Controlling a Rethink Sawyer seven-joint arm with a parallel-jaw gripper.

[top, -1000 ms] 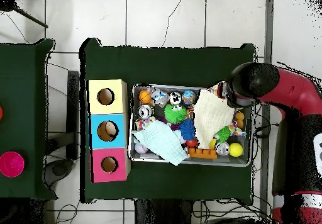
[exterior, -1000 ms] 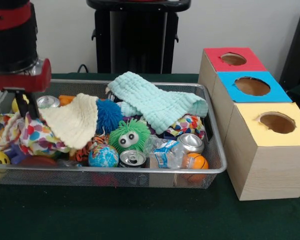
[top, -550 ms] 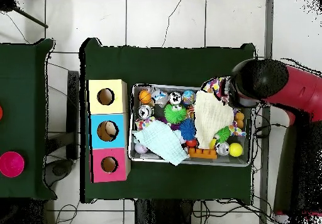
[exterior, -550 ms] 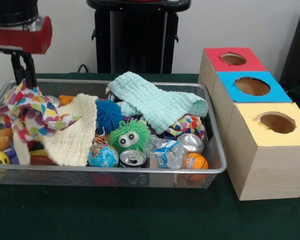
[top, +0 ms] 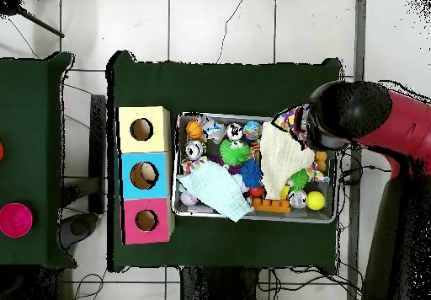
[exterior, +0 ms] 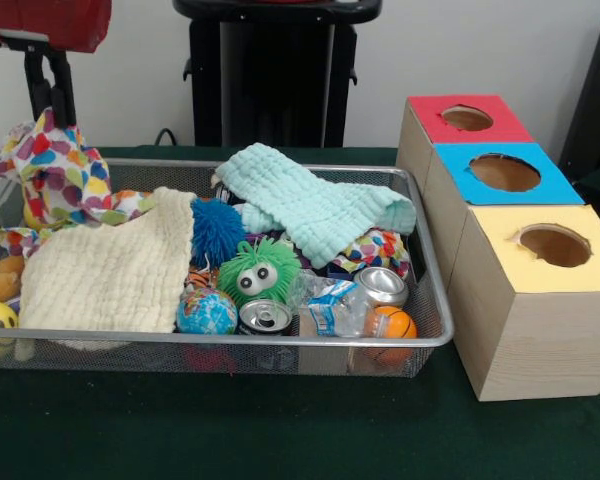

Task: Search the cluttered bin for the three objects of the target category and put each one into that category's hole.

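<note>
Landmark: the wire mesh bin (exterior: 420, 335), on the green table (exterior: 280, 430).
Gripper: the gripper (exterior: 52, 92) hangs above the bin's left end in the front view; its 2 dark fingers (exterior: 64, 85) are pressed together on the top of the multicoloured spotted cloth (exterior: 55, 175).
Task's thing: that spotted cloth is lifted at the pinch and drapes down, its lower part trailing into the bin's left end, beside the cream cloth (exterior: 105, 275).
Other cloths: the cream cloth lies flat over the bin's left half; the mint cloth (exterior: 315, 205) lies across the bin's back, toward its right.
Clutter: a green fuzzy toy (exterior: 258, 272), a blue spiky ball (exterior: 218, 228), a globe ball (exterior: 206, 312), cans and small balls sit at the bin's front.
Holes: 3 boxes stand just right of the bin, red (exterior: 467, 118), blue (exterior: 505, 172) and yellow (exterior: 552, 245), each with 1 round hole on top.
Step in hand: judging by the grasp, cloths are the category, and this is a lift out of the clutter.
Next move calls for: raising until the trailing end clears the bin's rim, then carrying it past the bin's right end; which hole takes cloths cannot be told.
</note>
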